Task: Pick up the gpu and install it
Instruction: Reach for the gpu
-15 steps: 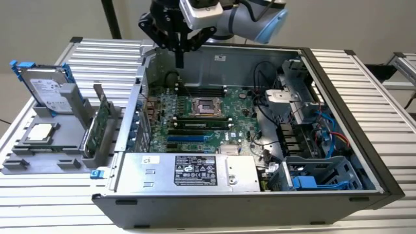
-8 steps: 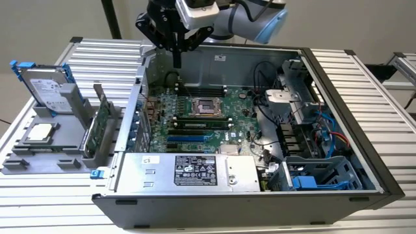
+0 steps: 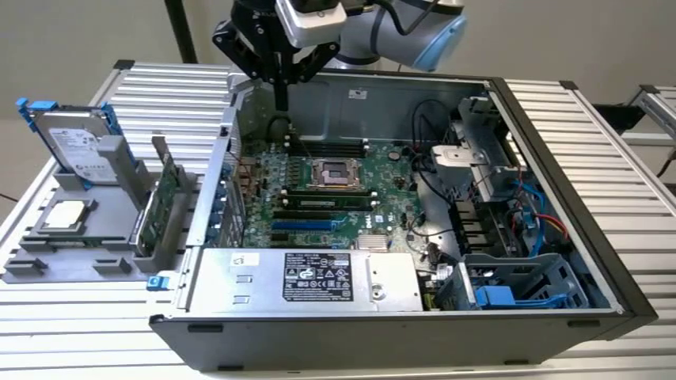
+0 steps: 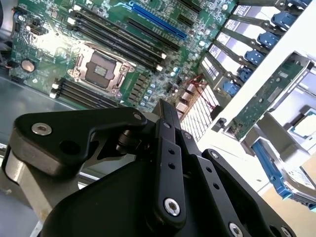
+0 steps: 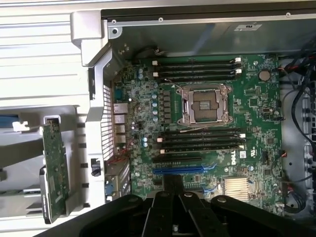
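- The gripper (image 3: 281, 108) hangs over the motherboard (image 3: 317, 198) inside the open computer case (image 3: 549, 237), its fingers pressed together and holding nothing.
- The gpu (image 3: 158, 207) stands on edge in a grey holder (image 3: 63, 257), just outside the case wall on the exterior view's left, untouched.
- Risk, as I judge it: the card sits tight between the holder's posts and the case wall, so a closed or off-centre approach could knock it or strike the wall.

Motherboard (image 3: 328, 198) open from above; so is gpu (image 3: 157, 214) top edge. Power supply (image 3: 317, 281) fills case (image 3: 370, 340) near edge; drive cage (image 3: 518, 289), cables (image 3: 541, 220) crowd exterior view's right.
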